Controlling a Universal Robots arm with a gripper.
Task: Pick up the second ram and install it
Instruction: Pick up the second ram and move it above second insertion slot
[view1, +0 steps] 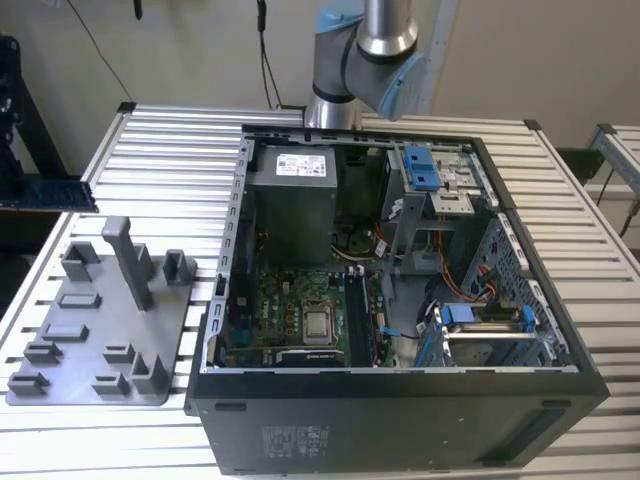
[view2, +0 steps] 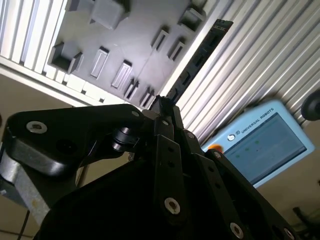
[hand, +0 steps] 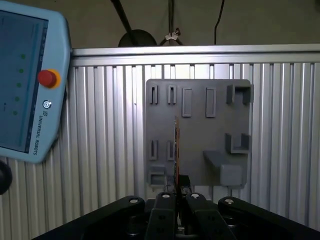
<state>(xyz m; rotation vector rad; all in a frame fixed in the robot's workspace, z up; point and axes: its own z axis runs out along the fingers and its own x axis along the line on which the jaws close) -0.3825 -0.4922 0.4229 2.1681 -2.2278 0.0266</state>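
Observation:
My gripper (view2: 162, 107) is shut on the second ram (view2: 197, 60), a long thin dark-blue board that sticks out from between the fingertips. In the first wrist view the second ram (hand: 176, 150) shows edge-on, rising from the gripper (hand: 177, 192) above the grey fixture tray (hand: 197, 130). In the exterior view the gripper (view1: 12, 170) hangs at the far left edge with the second ram (view1: 50, 192) held level, above and behind the tray (view1: 90, 340). The open computer case (view1: 560, 330) with its motherboard (view1: 300, 310) lies toward the exterior view's right.
The tray carries upright posts (view1: 128, 262) and small slots. A light-blue teach pendant (hand: 25, 85) lies beside the ribbed aluminium table (view1: 170, 150). Inside the case are a power supply (view1: 290, 195), blue drive brackets (view1: 420, 165) and loose cables.

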